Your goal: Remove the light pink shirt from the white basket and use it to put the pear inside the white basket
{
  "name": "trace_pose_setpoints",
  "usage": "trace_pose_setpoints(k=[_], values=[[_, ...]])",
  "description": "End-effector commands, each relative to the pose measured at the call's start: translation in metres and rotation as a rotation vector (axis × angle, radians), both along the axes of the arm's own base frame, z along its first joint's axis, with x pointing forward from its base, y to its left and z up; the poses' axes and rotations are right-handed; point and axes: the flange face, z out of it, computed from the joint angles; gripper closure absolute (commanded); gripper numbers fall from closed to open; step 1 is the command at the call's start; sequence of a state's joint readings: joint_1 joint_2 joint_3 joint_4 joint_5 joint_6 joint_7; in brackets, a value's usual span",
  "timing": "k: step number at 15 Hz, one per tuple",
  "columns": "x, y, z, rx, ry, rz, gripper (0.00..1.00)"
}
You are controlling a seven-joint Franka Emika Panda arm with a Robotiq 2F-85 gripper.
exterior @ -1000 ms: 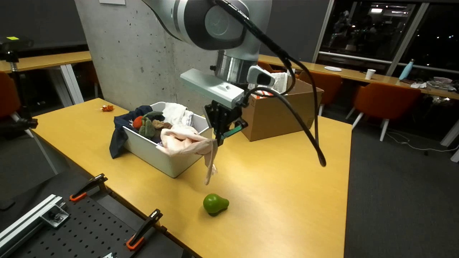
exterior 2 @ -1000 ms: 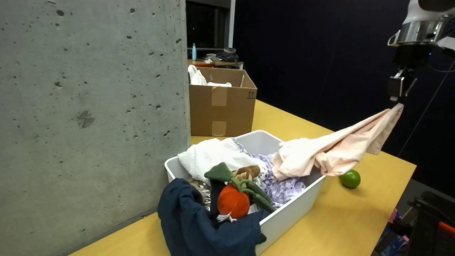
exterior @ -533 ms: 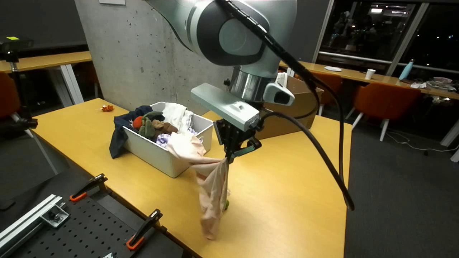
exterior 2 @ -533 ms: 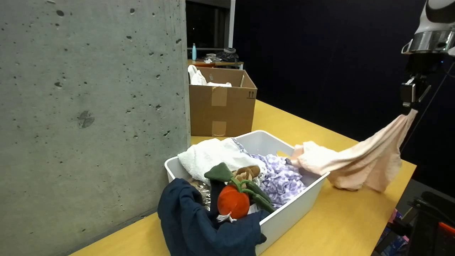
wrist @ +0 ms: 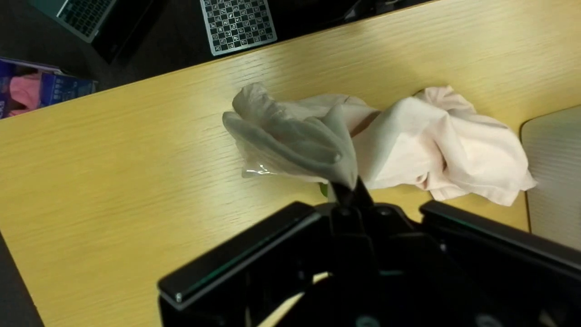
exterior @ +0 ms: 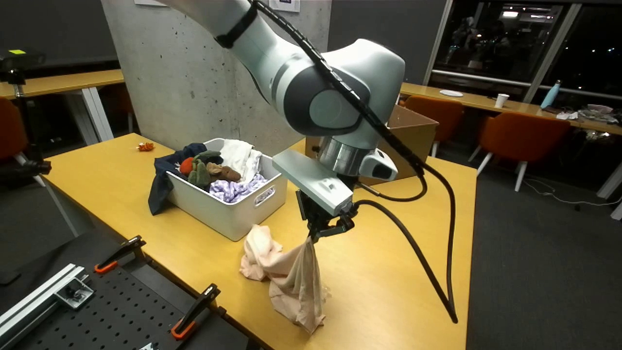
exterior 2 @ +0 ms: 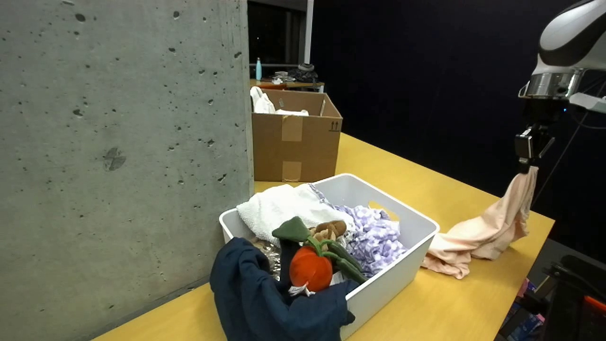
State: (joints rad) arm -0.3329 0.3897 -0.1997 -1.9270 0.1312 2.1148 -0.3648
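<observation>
Over the table (exterior: 379, 272), jaws tight on shirt (exterior: 294, 279)

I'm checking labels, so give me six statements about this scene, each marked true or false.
1. The gripper is closed on the pink shirt. True.
2. The shirt lies inside the basket. False: it is outside the white basket, partly on the table.
3. The pear shows in both exterior views. False: what is probably the pear shows only in the wrist view, as a green sliver.
4. A dark blue cloth hangs over the basket's edge. True.
5. The cardboard box lies on its side. False: the cardboard box stands upright.
6. Purple and white cloth lies in the basket. True.
</observation>
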Motion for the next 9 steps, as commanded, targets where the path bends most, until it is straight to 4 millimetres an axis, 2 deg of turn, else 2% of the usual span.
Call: trace_pose_setpoints(k=[1, 5, 9], values=[[0.011, -0.013, -0.012, 0.012, -0.018, -0.005, 1.00], [0.037, -0.014, -0.026, 0.011, -0.027, -0.001, 1.00], [0.086, -0.003, -0.046, -0.008, -0.042, 0.012, 1.00]])
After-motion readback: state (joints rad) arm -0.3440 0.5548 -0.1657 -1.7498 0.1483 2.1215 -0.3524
